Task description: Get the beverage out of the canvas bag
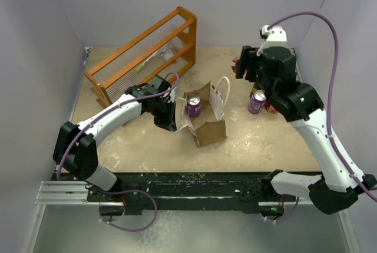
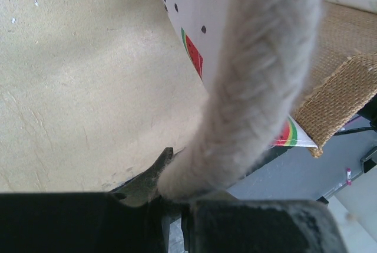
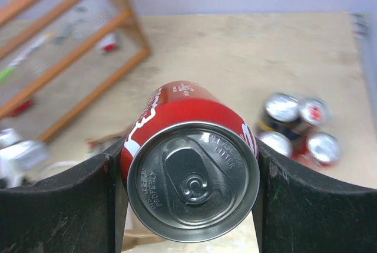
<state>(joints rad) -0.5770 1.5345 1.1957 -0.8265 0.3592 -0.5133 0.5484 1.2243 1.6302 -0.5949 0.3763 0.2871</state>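
Observation:
The canvas bag (image 1: 210, 129) stands mid-table with its mouth open, and a purple beverage can (image 1: 194, 105) is upright inside it. My left gripper (image 1: 171, 123) is at the bag's left side, shut on a white rope handle (image 2: 253, 88). The white panel (image 2: 191, 11) with watermelon marks shows just behind that handle. My right gripper (image 1: 241, 68) hangs at the back right, away from the bag. It is shut on a red beverage can (image 3: 191, 170), whose silver top faces the right wrist camera with one finger on each side.
The orange wooden rack (image 1: 144, 52) stands at the back left. A few more cans (image 1: 261, 102) stand in a cluster (image 3: 294, 126) on the table to the right of the bag, below my right gripper. Grey walls close in the table on three sides.

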